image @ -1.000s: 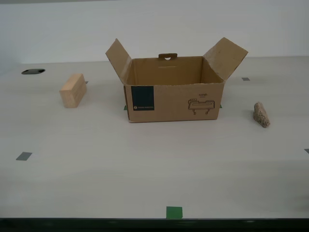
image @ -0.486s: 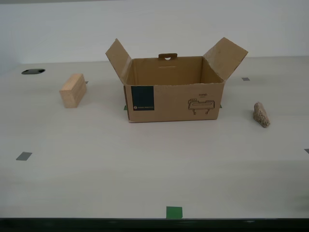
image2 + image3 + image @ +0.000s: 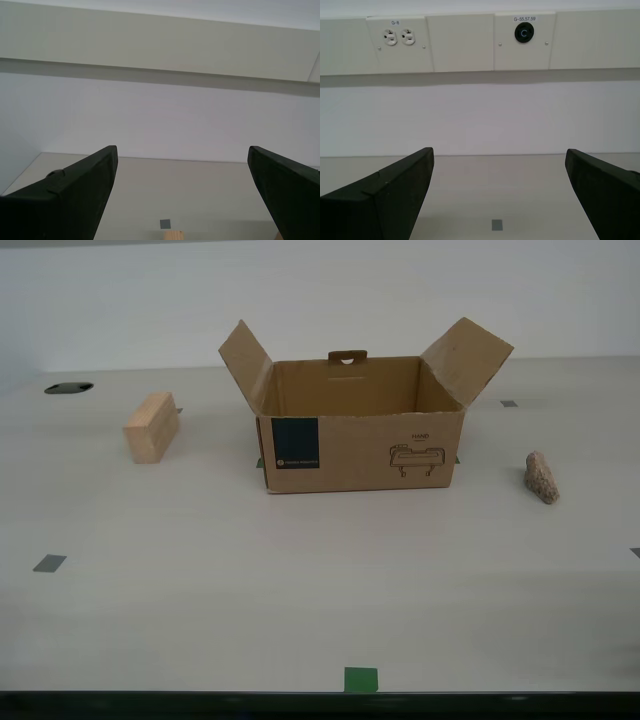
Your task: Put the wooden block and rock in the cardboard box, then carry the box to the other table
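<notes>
Fingers (image 3: 385, 195) of my first gripper (image 3: 497, 200) are standing spread wide apart, holding nothing and touching nothing; between them a grey tape square (image 3: 497, 225) is lying on the beige table (image 3: 495, 185), and beyond it the white wall is carrying a panel strip with a twin socket (image 3: 396, 36) and a round black port (image 3: 523, 33). My second gripper (image 3: 182, 200) is showing the same: its dark fingers (image 3: 70, 195) are gaping wide, empty, with another grey square (image 3: 165, 223) and a sliver of pale wood (image 3: 173, 235) peeking in between them. Neither arm is appearing in the exterior view.

In that view, taking the cardboard box (image 3: 360, 445) as landmark and going from the exterior view's left to its right: a dark oval hole (image 3: 68, 388) is sitting far off beside the back edge of the tabletop; the wooden block (image 3: 152, 427) is resting on the table well apart from the box; the box itself is standing upright in the middle, side flaps flaring outward, handle-slot tab (image 3: 347, 357) rising at its back wall, blue label patch (image 3: 295, 443) and line drawing (image 3: 417, 458) facing the camera, and its visible inside looking empty; the rock (image 3: 541, 477) is lying on the table well apart on the box's other side. Grey tape squares are dotting the smooth surface around the box, and a green tape mark (image 3: 361, 679) is sitting near the front edge, in front of the box.
</notes>
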Motion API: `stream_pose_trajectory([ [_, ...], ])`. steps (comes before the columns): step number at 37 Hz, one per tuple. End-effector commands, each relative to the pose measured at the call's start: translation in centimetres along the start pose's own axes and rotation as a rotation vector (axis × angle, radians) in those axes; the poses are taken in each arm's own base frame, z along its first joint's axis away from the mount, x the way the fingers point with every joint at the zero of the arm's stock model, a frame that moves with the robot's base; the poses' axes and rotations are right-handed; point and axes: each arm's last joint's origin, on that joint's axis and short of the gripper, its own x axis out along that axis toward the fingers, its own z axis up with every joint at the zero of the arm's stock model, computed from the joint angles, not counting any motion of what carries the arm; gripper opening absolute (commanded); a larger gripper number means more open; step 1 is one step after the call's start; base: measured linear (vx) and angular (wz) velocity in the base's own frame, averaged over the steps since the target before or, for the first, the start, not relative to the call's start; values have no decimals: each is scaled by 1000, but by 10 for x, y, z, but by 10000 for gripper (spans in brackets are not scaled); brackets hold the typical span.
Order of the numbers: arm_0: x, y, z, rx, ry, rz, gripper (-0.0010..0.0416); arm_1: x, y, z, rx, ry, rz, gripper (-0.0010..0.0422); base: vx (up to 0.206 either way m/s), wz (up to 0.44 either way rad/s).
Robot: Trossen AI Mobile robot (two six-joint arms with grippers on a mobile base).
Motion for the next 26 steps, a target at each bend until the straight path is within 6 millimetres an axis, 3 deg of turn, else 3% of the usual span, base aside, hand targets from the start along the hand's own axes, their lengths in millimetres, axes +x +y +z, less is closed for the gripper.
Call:
stream_pose_trajectory([
  [1, 0, 0, 1, 0, 7, -1, 371, 0, 0, 0, -1, -1, -12, 354, 0, 0],
  [8, -1, 0, -5, 0, 73, -4, 392, 0, -1, 2, -4, 49, -10, 355, 0, 0],
  [14, -3, 0, -5, 0, 132, -7, 389, 0, -2, 18, -7, 138, -5, 355, 0, 0],
  [26, -19, 1, 22, 3, 289, -14, 390, -10, -4, 55, -19, 300, 6, 355, 0, 0],
])
